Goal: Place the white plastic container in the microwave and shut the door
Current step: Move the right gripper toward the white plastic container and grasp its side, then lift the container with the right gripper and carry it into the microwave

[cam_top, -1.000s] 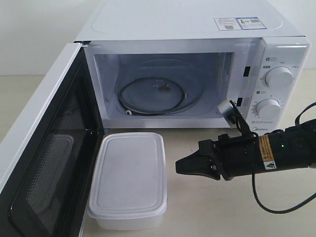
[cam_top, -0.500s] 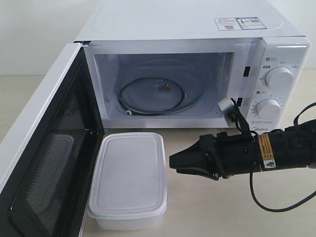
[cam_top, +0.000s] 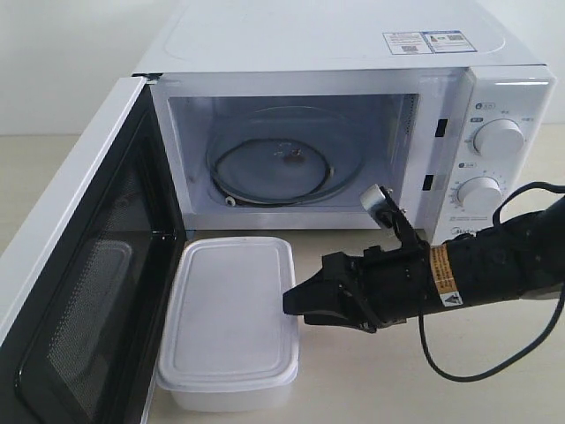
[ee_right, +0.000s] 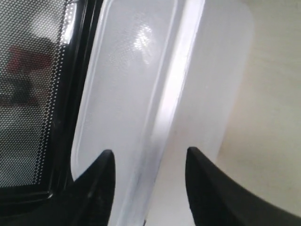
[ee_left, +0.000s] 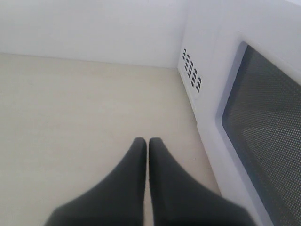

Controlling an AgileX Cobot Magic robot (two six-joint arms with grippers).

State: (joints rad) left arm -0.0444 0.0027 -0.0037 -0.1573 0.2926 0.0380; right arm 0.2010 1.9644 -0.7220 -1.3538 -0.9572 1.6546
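Placement: white plastic container (cam_top: 231, 318) sits lid-on on the worktop (cam_top: 380, 380), in front of the open microwave (cam_top: 335, 53) and tight beside the swung-out door (cam_top: 79, 265). Its long axis runs from the cavity out toward the viewer. The right hand (cam_top: 296, 305) comes side-on from the right, across that axis, with its tips at the container's right long edge. Its fingers are spread, the rim shows between them, nothing pinched. The left hand (ee_left: 146, 143) is pressed together and empty, outside the door, so the right is nearer. Next is probably a pinch on that rim.
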